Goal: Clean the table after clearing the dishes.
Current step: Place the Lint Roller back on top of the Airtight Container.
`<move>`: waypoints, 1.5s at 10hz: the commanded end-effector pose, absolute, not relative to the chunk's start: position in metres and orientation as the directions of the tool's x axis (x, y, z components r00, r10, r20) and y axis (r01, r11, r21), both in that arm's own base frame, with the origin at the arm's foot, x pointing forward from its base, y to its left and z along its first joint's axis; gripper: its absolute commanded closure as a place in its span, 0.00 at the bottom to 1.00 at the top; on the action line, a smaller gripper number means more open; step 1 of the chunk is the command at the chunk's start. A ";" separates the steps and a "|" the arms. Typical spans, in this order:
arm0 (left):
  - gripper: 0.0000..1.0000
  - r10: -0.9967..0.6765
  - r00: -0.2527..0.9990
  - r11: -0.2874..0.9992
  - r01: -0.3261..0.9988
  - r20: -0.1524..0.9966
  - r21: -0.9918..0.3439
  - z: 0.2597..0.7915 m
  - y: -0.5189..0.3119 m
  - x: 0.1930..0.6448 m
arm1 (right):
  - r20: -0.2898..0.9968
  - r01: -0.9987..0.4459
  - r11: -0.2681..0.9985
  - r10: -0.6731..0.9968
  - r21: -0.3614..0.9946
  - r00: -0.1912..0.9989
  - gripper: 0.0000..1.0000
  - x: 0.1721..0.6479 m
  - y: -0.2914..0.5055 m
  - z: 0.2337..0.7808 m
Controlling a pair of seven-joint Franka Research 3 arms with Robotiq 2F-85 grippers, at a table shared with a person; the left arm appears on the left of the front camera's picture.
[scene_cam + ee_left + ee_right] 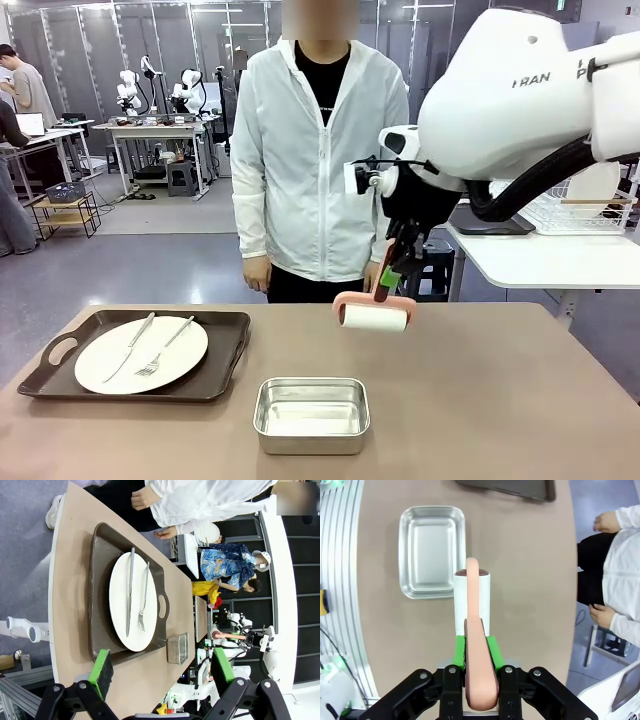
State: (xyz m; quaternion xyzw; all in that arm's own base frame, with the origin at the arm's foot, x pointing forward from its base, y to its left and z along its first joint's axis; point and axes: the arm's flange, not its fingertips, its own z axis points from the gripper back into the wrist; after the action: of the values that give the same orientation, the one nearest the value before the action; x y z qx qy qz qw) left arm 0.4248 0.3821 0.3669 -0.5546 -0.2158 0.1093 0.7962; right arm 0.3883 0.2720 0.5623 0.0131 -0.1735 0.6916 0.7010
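Jaws of the right gripper (386, 282) stand narrow, clamped on the pink handle of the roller (375, 317). In the front view the roller hangs well above the far middle of the table (500, 390), its white roll level and apparently not touching the top. To the left, a tray (238, 335) carries a plate (100, 368) with a knife (130, 347) and a fork (166, 347). A steel pan (311, 440) sits near the front edge, and a person (320, 150) stands at the far side. In the left wrist view the left gripper (162, 672) hovers short of the tray, jaws wide with nothing between them. In the right wrist view the green pads (492, 647) press the handle from both sides, and the roll points past the pan's corner. Setting the roller down in the pan looks about to start. It would go best to bring the roller over the pan, lower it in and let go.
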 end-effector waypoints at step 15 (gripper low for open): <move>0.00 0.411 0.882 0.368 0.070 0.229 -0.927 0.369 0.383 0.422 | 0.081 -0.996 0.077 0.994 -0.039 0.074 0.78 0.394 0.435 0.469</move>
State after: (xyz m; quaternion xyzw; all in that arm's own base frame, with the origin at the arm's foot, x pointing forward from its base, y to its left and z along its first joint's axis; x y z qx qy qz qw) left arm 0.4251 0.3818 0.3669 -0.5547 -0.2157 0.1090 0.7962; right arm 0.3933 0.4290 0.4662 0.0161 -0.0335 0.6845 0.7281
